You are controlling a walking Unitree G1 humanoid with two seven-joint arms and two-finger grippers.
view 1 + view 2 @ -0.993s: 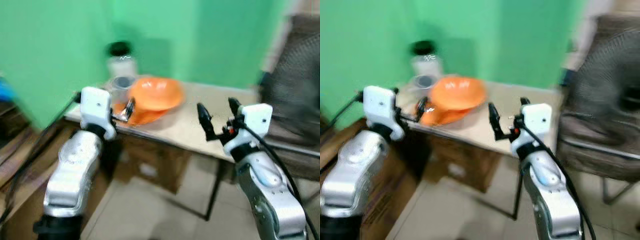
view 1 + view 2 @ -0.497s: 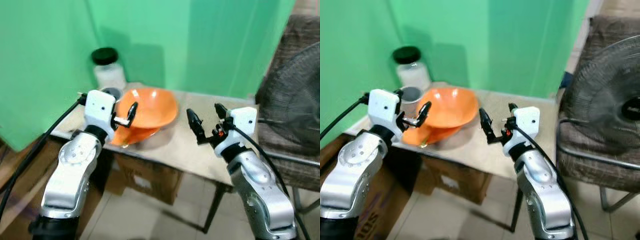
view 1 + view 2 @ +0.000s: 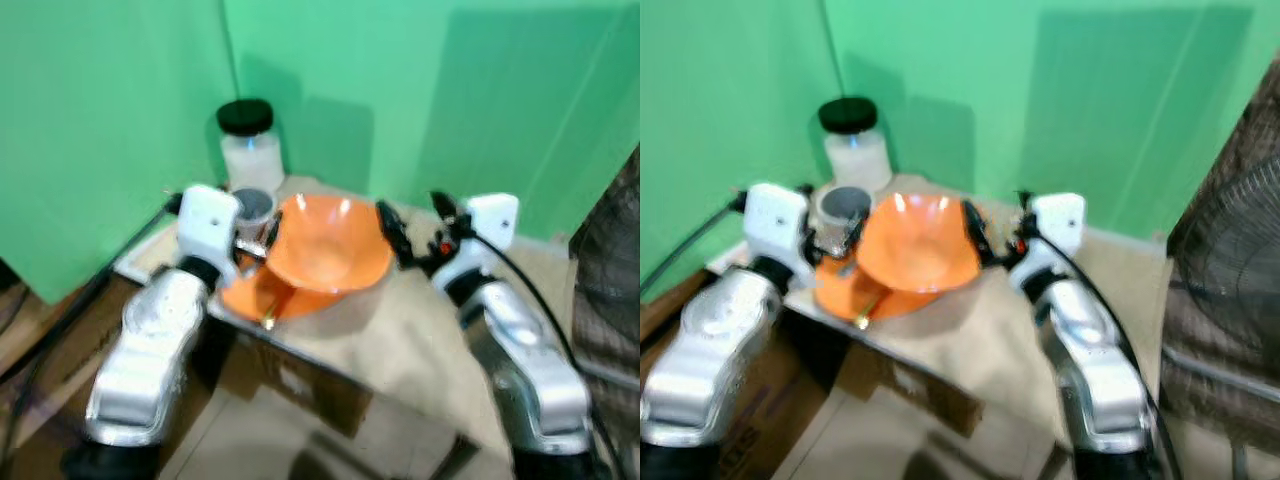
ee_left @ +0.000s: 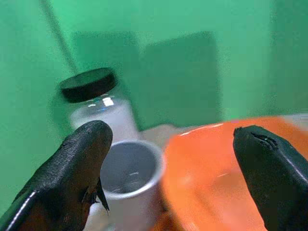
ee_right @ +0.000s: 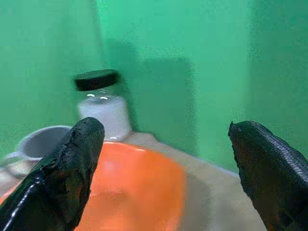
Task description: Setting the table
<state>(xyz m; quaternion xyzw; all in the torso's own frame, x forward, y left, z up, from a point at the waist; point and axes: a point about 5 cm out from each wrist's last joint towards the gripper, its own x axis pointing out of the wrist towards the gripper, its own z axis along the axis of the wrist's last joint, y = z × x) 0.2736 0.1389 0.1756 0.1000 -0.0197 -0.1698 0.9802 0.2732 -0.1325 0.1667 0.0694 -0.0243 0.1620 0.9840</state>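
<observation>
An orange bowl (image 3: 330, 250) sits tilted on an orange plate (image 3: 250, 298) at the left end of a beige table (image 3: 425, 335). Behind them stand a grey cup (image 3: 251, 204) and a clear jar with a black lid (image 3: 249, 148). My left gripper (image 3: 268, 238) is open in the air, above and short of the bowl and cup. My right gripper (image 3: 412, 222) is open in the air, above and short of the bowl's right side. The left wrist view has the cup (image 4: 129, 179), the jar (image 4: 98, 108) and the bowl (image 4: 231, 159) between the spread fingers. The right wrist view looks over the bowl (image 5: 139, 192) toward the jar (image 5: 103, 108).
A green wall stands close behind the table on two sides. A cardboard box (image 3: 300, 385) sits under the table. A dark fan (image 3: 1230, 300) is at the right. A black cable runs down from my left arm at the table's left edge.
The camera has come closer to the table. Both grippers are still short of the orange bowl; the right one, which was out to the bowl's right, has come nearer to it.
</observation>
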